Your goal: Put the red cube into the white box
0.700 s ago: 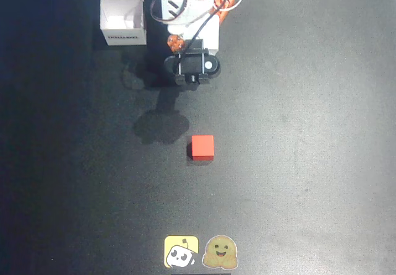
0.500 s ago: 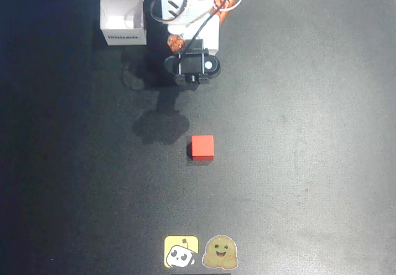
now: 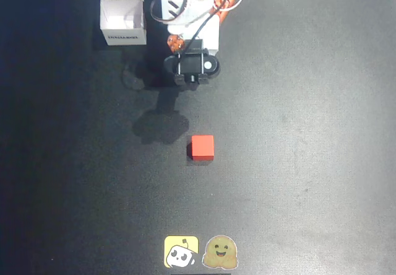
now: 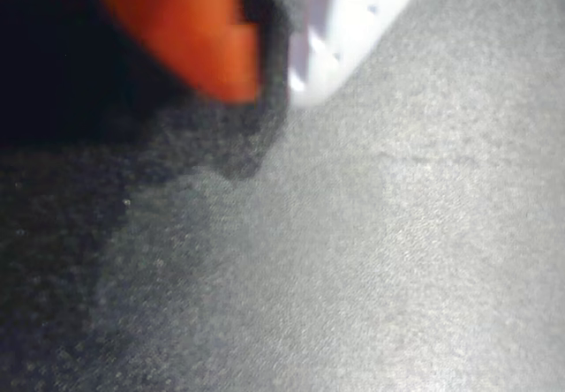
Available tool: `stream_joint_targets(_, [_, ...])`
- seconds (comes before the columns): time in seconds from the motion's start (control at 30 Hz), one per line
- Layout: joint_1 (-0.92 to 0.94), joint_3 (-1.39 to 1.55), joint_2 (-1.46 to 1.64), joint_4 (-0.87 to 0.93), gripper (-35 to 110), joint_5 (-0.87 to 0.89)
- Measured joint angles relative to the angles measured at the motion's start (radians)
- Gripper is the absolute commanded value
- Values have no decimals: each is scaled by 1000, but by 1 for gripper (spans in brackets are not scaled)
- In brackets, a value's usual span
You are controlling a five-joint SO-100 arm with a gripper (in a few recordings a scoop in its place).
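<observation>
A dark matte tabletop (image 3: 309, 132) carries everything, seen from overhead. The cube (image 3: 202, 147) sits on it near the middle. Up and to the left of the cube, well apart, stands the box (image 3: 123, 21), open side up. Below the cube, at the bottom edge, lie two stickers side by side: yellow (image 3: 181, 251) and tan (image 3: 222, 253)
</observation>
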Motion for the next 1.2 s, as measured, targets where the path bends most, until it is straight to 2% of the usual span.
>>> stream_joint_targets(0.43, [-92, -187, -28, 12, 18, 11])
stream_joint_targets(0.6, [-140, -301, -216, -57, 20, 49])
stream_joint_targets(0.93, [-196, -624, -864, -187, 23, 135])
stream_joint_targets(1.2, [-236, -686, -1091, -327, 26, 206])
